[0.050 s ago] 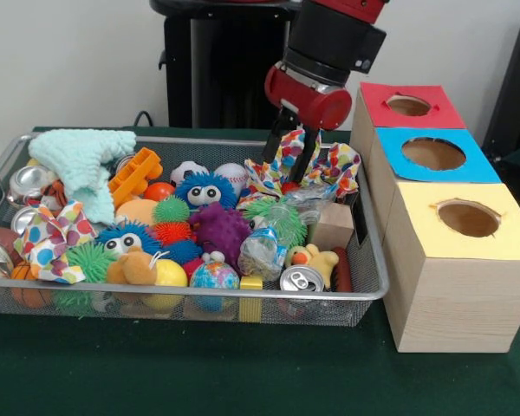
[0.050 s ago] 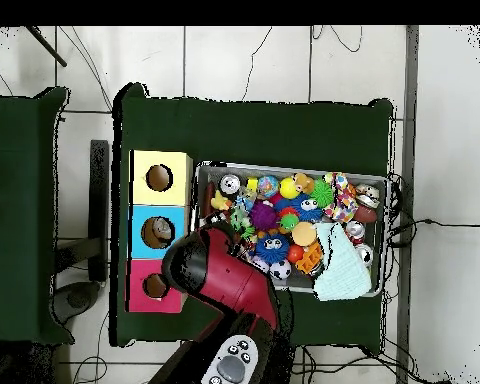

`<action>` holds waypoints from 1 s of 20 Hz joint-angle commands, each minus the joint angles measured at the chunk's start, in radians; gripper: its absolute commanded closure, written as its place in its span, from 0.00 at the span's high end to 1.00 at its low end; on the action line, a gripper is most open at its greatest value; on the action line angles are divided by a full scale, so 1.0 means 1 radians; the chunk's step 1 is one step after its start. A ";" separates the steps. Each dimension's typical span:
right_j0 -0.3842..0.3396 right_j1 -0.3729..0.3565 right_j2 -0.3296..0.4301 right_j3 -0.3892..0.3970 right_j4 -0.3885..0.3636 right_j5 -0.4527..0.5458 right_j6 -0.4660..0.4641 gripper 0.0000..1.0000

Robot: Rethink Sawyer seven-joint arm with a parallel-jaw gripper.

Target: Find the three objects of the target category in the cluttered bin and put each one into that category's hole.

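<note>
Bin (image 1: 377, 260) on counter (image 1: 156, 373), three boxes (image 1: 451, 251) in a row touching its right side; toys, balls, cans, cloths piled in bin, arm above far-right corner

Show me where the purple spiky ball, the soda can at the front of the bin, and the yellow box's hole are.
purple spiky ball (image 1: 218, 229), front view, centre of its body.
soda can (image 1: 301, 279), front view, its silver top.
yellow box's hole (image 1: 469, 219), front view, middle of the opening.

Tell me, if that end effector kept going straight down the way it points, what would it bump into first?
The end effector points downward at the polka-dot cloth bunched at the bin's far corner beside the boxes; its fingers already seem to be in the folds. So it would likely press into that cloth first, though depth is hard to judge.
</note>
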 commanded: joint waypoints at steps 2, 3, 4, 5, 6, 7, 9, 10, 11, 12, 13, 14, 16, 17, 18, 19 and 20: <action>0.000 0.041 0.147 -0.041 -0.030 0.084 0.089 1.00; 0.010 0.048 0.139 -0.050 -0.029 0.092 0.089 1.00; 0.016 0.057 0.135 -0.059 -0.031 0.093 0.086 1.00; 0.007 0.058 0.152 -0.059 -0.033 0.091 0.081 1.00; 0.010 0.072 0.152 -0.069 -0.032 0.083 0.080 1.00; 0.011 0.086 0.158 -0.077 -0.030 0.072 0.081 1.00; -0.002 0.108 0.173 -0.092 -0.034 0.060 0.072 1.00; -0.013 0.116 0.184 -0.096 -0.039 0.048 0.064 1.00; -0.021 0.123 0.193 -0.103 -0.044 0.037 0.057 1.00; -0.020 0.130 0.193 -0.108 -0.045 0.031 0.057 1.00; -0.017 0.136 0.191 -0.114 -0.044 0.026 0.059 1.00; -0.012 0.141 0.189 -0.120 -0.041 0.021 0.062 1.00; 0.015 0.154 0.161 -0.142 -0.031 0.030 0.073 1.00; 0.024 0.158 0.152 -0.150 -0.026 0.034 0.078 1.00; 0.026 0.157 0.153 -0.154 -0.024 0.039 0.080 1.00; 0.026 0.156 0.155 -0.157 -0.024 0.045 0.080 1.00; 0.029 0.157 0.154 -0.161 -0.023 0.051 0.081 1.00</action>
